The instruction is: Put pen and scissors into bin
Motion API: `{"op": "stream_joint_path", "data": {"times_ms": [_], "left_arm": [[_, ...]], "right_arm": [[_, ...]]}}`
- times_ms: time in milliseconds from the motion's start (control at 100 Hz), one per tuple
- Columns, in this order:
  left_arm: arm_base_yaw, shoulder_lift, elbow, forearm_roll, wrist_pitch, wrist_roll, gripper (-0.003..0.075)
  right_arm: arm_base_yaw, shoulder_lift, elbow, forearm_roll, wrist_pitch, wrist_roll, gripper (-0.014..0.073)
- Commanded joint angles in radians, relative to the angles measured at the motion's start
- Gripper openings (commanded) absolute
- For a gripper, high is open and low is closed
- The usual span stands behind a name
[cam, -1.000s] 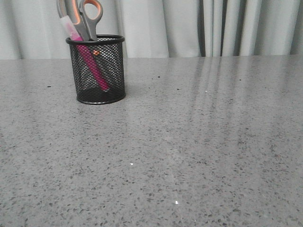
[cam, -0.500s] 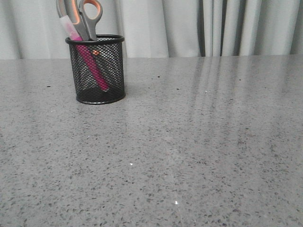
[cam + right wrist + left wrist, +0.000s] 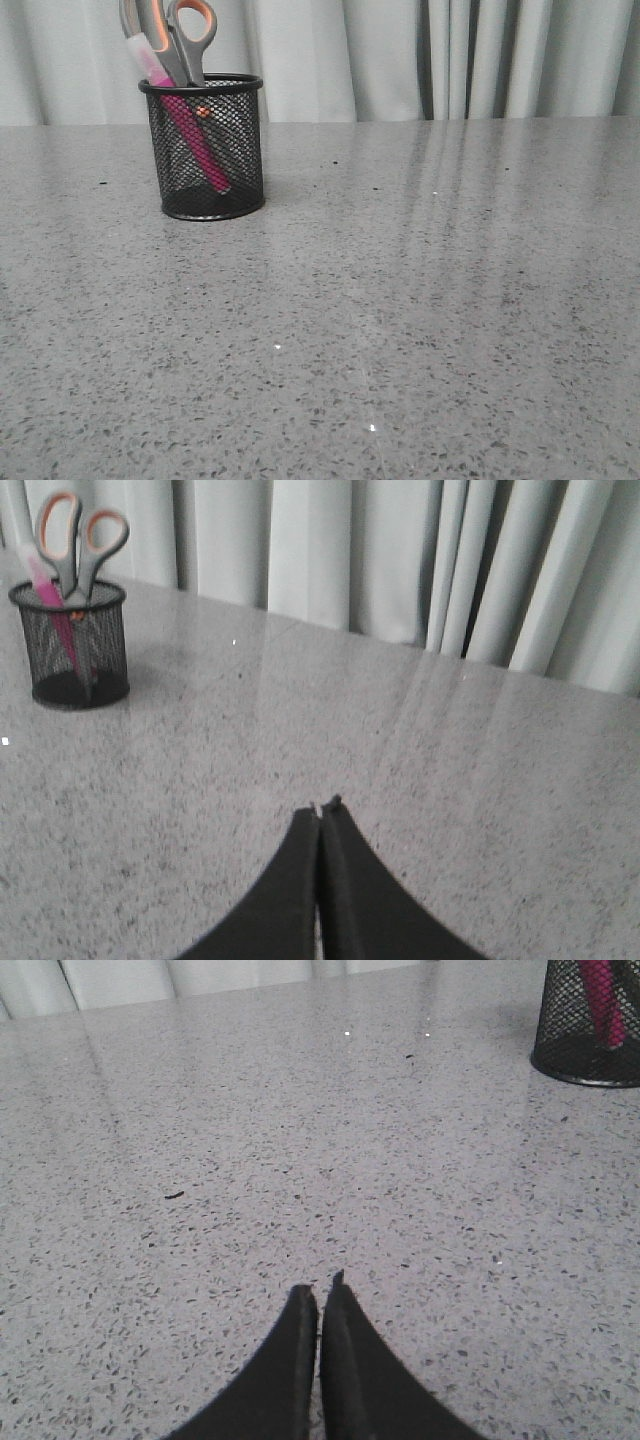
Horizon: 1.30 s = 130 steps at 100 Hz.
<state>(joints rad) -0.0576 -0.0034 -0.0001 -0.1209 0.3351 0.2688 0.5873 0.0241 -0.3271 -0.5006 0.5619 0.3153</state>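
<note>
The black mesh bin (image 3: 205,150) stands upright at the back left of the grey speckled table. The magenta pen (image 3: 185,130) leans inside it, its whitish cap above the rim. The scissors (image 3: 180,35) stand in it, blades down, grey and orange handles above the rim. The bin (image 3: 72,645) with scissors (image 3: 78,542) and pen (image 3: 50,595) also shows in the right wrist view, and the bin's base (image 3: 590,1030) in the left wrist view. My left gripper (image 3: 319,1295) and right gripper (image 3: 323,808) are shut and empty, well away from the bin. Neither shows in the front view.
Pale curtains (image 3: 420,55) hang behind the table's far edge. The grey speckled table (image 3: 400,300) stretches in front of and to the right of the bin.
</note>
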Motion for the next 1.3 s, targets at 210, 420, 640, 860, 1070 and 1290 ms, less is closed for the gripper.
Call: {"op": "stream_joint_path", "data": {"times_ms": [210, 420, 640, 860, 1070, 1290], "left_arm": [[0.001, -0.034, 0.045, -0.006, -0.044, -0.013, -0.0019], [0.001, -0.034, 0.045, -0.006, -0.044, -0.013, -0.0019], [0.001, -0.034, 0.045, -0.006, -0.044, -0.013, -0.0019], [0.001, -0.034, 0.045, -0.006, -0.046, -0.013, -0.0019], [0.001, -0.034, 0.045, -0.006, -0.050, -0.013, -0.0019], [0.001, -0.034, 0.045, -0.006, -0.050, -0.013, -0.0019]], "right_arm": [[-0.174, 0.013, 0.134, 0.216, -0.077, -0.008, -0.0069], [-0.206, 0.012, 0.164, 0.310, -0.154, -0.008, -0.0069], [-0.276, 0.012, 0.318, 0.447, -0.181, -0.005, -0.0069], [-0.380, -0.049, 0.346, 0.469, -0.231, -0.005, -0.0069], [-0.421, -0.053, 0.351, 0.471, -0.270, -0.005, -0.0069], [-0.423, -0.053, 0.351, 0.471, -0.272, -0.005, -0.0069]]}}
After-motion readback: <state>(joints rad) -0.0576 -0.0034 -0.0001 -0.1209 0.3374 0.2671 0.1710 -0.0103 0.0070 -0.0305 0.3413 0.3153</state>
